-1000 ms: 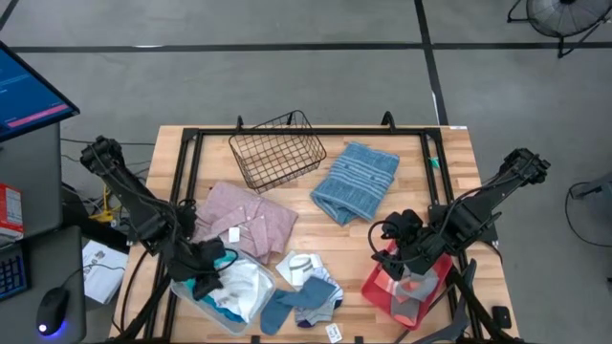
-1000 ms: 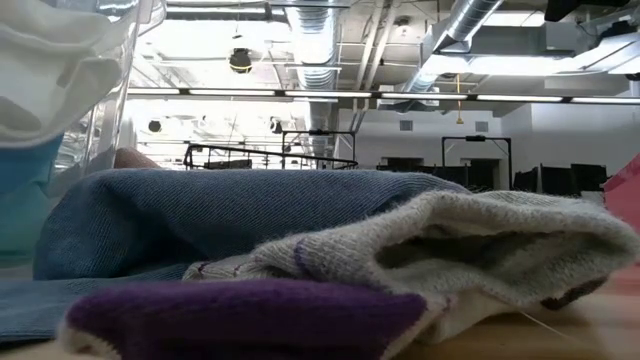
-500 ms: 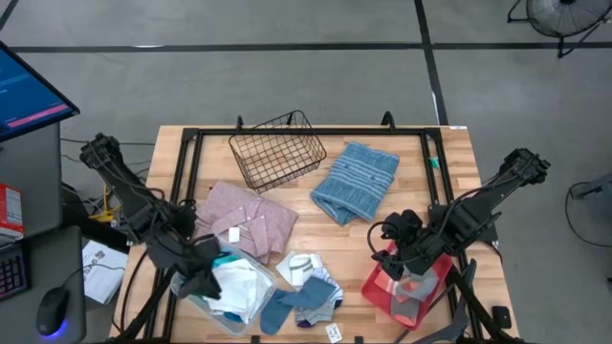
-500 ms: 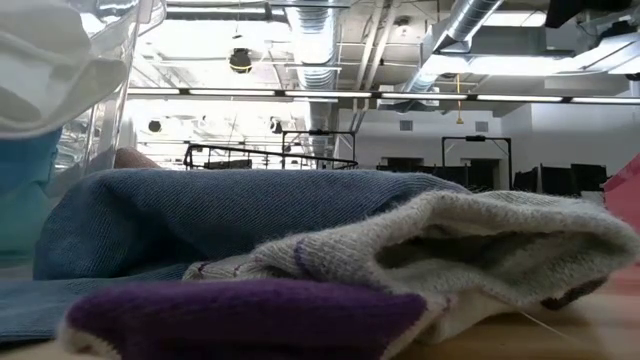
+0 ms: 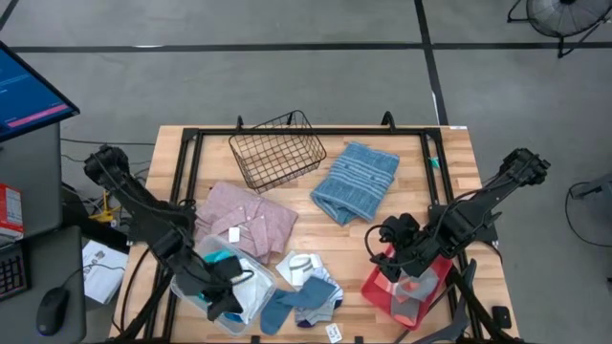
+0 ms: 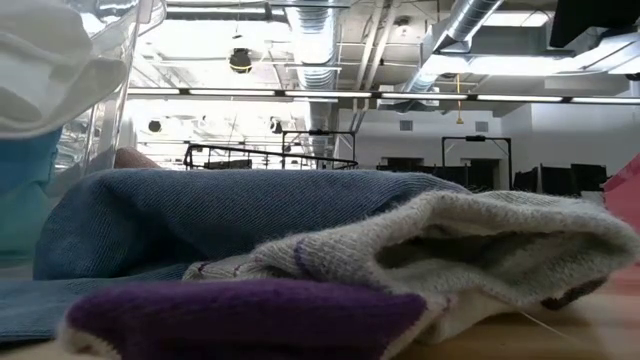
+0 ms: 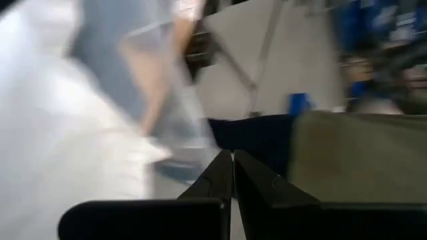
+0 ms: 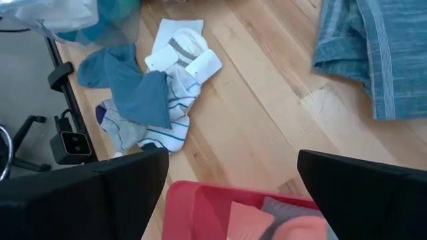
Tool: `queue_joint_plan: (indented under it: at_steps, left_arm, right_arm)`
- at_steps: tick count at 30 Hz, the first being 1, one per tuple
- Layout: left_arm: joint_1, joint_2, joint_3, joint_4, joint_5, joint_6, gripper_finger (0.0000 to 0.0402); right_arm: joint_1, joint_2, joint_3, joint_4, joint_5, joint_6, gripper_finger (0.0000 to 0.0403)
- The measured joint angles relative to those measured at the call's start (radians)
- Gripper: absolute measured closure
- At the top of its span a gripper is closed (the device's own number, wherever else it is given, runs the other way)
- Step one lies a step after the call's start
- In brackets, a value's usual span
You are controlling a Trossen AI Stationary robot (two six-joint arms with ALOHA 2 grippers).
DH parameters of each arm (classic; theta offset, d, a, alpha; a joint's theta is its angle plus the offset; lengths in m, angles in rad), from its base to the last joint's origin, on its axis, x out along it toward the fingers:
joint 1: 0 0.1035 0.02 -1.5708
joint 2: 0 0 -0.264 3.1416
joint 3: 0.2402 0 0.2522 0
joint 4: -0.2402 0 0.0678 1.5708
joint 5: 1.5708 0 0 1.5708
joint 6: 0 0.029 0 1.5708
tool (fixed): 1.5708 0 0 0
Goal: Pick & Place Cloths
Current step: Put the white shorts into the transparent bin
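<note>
A pale wooden table (image 5: 316, 239) framed by black rails stands on a grey concrete floor (image 5: 287, 57) crossed by dark lines, with a blue monitor (image 5: 29, 91) at one side and a fan (image 5: 559, 19) at the far corner. Cloths lie scattered across the boards: a dusty pink shirt (image 5: 251, 222) sits beside a black wire basket (image 5: 277, 153), a blue striped towel (image 5: 357, 182) lies just beside the basket on its other side, and a heap of socks (image 5: 304, 291) rests near the front edge. The left gripper (image 5: 227, 304) hangs low over a clear bin (image 5: 191, 291) holding white and turquoise cloths (image 5: 244, 282) at the table's front left corner; its jaws are pressed together with nothing visibly between them (its wrist view is blurred, but the two dark fingers (image 7: 220, 183) meet). The right gripper (image 5: 390, 250) hovers over the edge of a red tray (image 5: 382, 291) at the front right, jaws spread wide and empty, with grey and coral socks (image 5: 411, 287) already lying in the tray. From table height, a blue sock (image 6: 230, 215) and a grey knitted sock (image 6: 460, 240) fill the foreground, and behind them stretches a bright hall with silver ceiling ducts (image 6: 320, 40) and strip lights.
</note>
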Motion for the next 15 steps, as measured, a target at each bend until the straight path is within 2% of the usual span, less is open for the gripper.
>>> queue_joint_plan:
  at_steps: [5, 11, 15]
  left_arm:
    - [0.0, 0.089, -0.003, -0.11, 0.001, 0.03, 0.0401]
    - [0.0, 0.14, -0.097, -0.097, 0.002, 0.012, 0.0401]
    - [0.001, 0.161, -0.174, -0.076, -0.003, -0.068, 0.0401]
  right_arm:
    - [0.0, 0.0, 0.0, 0.003, -0.004, -0.008, 0.0075]
    - [0.001, 0.0, 0.0, 0.003, -0.01, -0.008, 0.0075]
    - [0.001, 0.0, 0.0, 0.003, -0.011, -0.008, 0.0075]
